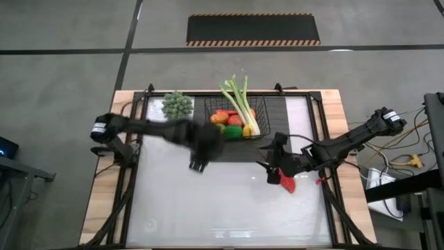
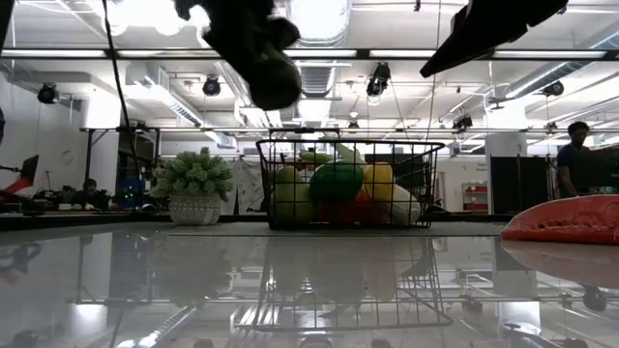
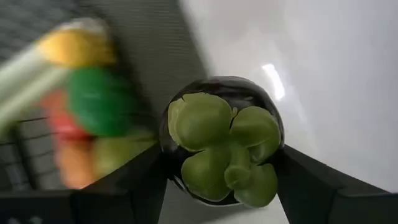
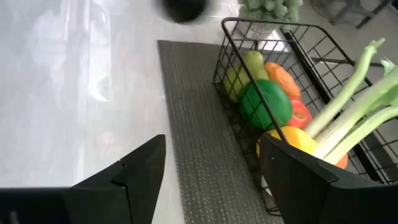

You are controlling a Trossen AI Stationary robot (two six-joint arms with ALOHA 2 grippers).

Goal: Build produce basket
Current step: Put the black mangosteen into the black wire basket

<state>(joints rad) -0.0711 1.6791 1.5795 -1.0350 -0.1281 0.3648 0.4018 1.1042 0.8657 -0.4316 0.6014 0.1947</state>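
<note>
Left gripper [image 3: 221, 186] clamps dark round fruit [image 3: 222, 140], raised at frame centre beside basket [image 1: 236, 117], probably for drop-in. Right gripper [image 4: 211, 180] empty, fingers apart, above watermelon slice [image 1: 287, 183], lower right on tabletop [image 1: 208, 201].

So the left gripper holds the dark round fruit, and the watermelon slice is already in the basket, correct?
Not quite. The watermelon slice lies on the table, outside the basket, as the high view shows. The left gripper does hold the dark round fruit.
</note>
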